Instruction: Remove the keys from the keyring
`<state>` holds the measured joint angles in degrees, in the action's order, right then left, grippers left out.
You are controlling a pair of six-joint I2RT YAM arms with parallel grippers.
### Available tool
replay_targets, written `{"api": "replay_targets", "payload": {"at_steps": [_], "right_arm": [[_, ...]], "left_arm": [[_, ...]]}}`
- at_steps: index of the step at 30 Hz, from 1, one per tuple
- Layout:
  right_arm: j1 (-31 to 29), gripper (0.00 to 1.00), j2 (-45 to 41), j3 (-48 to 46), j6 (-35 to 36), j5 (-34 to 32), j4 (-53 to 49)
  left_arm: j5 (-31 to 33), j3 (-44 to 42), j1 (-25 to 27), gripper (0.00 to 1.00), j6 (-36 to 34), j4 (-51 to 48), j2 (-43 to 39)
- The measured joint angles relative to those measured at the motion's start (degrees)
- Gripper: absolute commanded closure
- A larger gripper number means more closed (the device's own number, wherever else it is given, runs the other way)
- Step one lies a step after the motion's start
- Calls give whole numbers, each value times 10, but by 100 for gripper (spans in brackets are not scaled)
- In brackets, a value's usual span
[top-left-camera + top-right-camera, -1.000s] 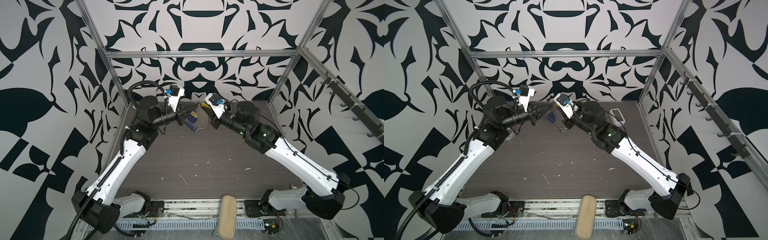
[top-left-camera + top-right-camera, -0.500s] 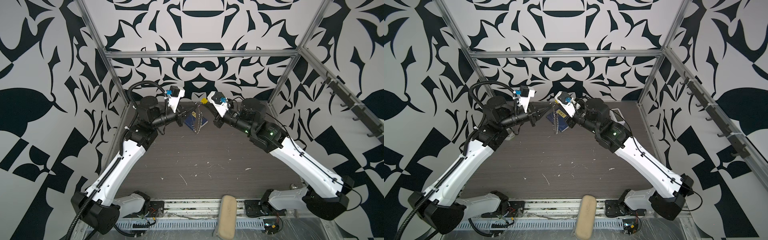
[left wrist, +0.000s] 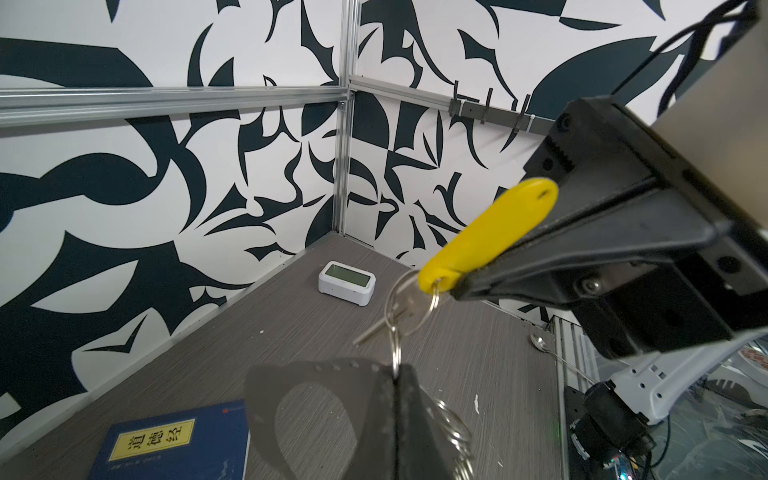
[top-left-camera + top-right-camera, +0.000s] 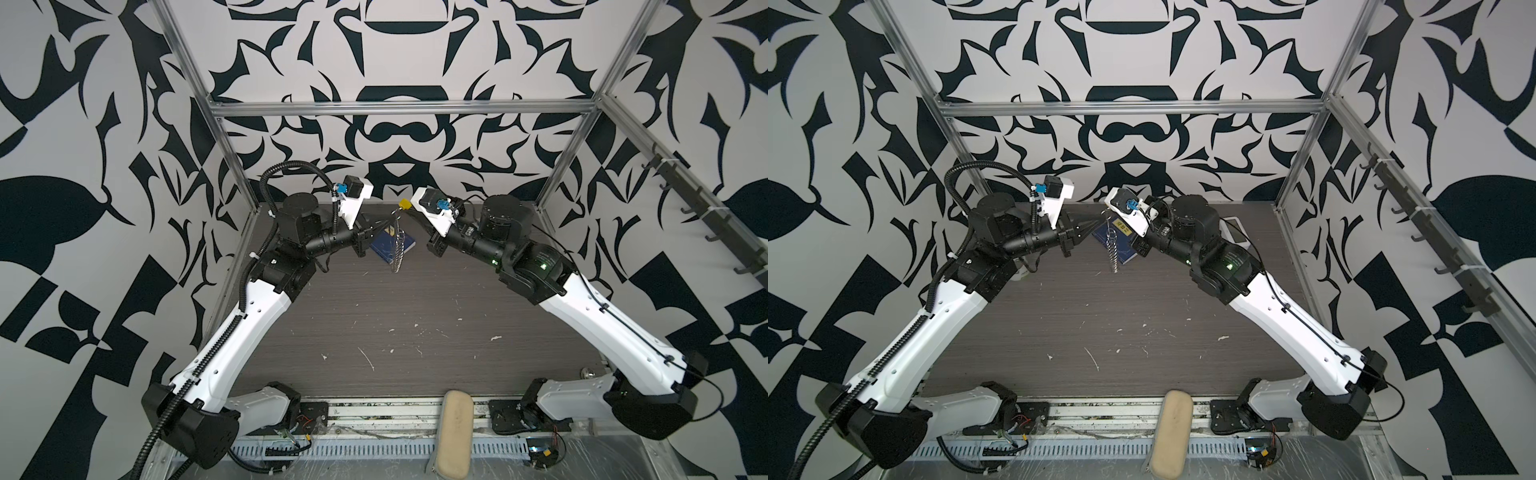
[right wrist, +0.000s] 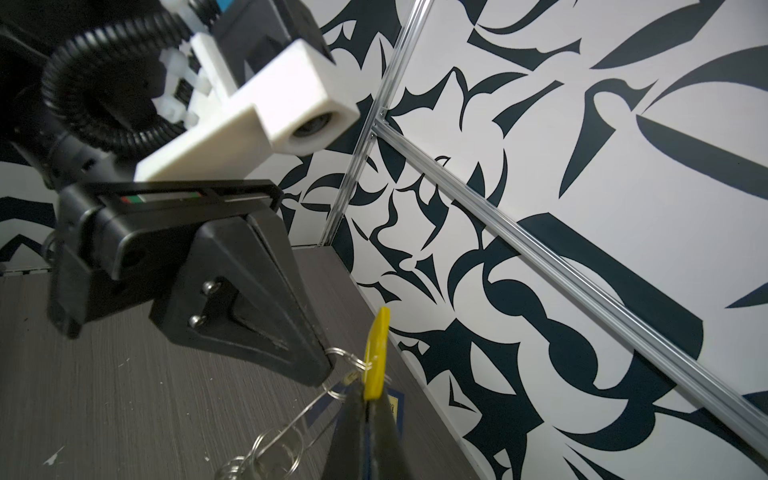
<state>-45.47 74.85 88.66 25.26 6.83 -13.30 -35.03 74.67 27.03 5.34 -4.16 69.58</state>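
left gripper (image 4: pixel 387 222): raised above the far middle of the table (image 4: pixel 415 316), fingers pointing right. The jaws are closed on a small silver ring of the keyring (image 4: pixel 399 249).
left gripper, close up: in the right wrist view its black fingertips (image 5: pixel 322 370) pinch that ring just beside the yellow tag.
right gripper (image 3: pixel 459 289): raised opposite the left gripper and reaching in from the right. The jaws are closed on the yellow tag of the keys (image 3: pixel 490 237), near the tag's ringed end.
right gripper, own view: the tag (image 5: pixel 376 357) stands edge-on out of the shut fingertips (image 5: pixel 365 401).
keys: in the air at the far middle, between the two gripper tips. The tag slants upward, and its low end is threaded on a silver ring. In a top view it shows as a small yellow spot (image 4: pixel 404 204) just left of the right wrist camera.
keyring: a chain of small split rings hangs straight down from where the grippers meet, with thin wire strands alongside, in both top views (image 4: pixel 1113 253). Whether its lower end touches the table cannot be told.
blue book (image 4: pixel 380 249): flat on the far table behind the hanging chain, with a yellow label on its cover.
white display unit (image 3: pixel 347 282): on the table near the far right corner, well apart from the grippers.
beige pouch (image 4: pixel 455 432): at the near edge, between the two arm bases.
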Motion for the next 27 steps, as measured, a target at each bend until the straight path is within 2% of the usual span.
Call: {"api": "replay_targets", "payload": {"at_steps": [7, 9, 13, 19, 27], "right_arm": [[0, 100, -5, 3, 59, 10, -8], [0, 100, -22, -23, 80, 21, 4], [2, 100, -70, -105, 142, 48, 31], [5, 100, -85, -162, 240, 63, 94], [-10, 100, -85, -209, 378, 34, 181]], "left_arm": [[1, 0, 0, 100, -9, -1, -8], [5, 0, 0, 100, -8, -1, -12], [3, 9, 5, 100, -5, -21, -12], [2, 23, 7, 100, 5, -51, -5], [7, 23, 7, 100, 8, -52, -5]]}}
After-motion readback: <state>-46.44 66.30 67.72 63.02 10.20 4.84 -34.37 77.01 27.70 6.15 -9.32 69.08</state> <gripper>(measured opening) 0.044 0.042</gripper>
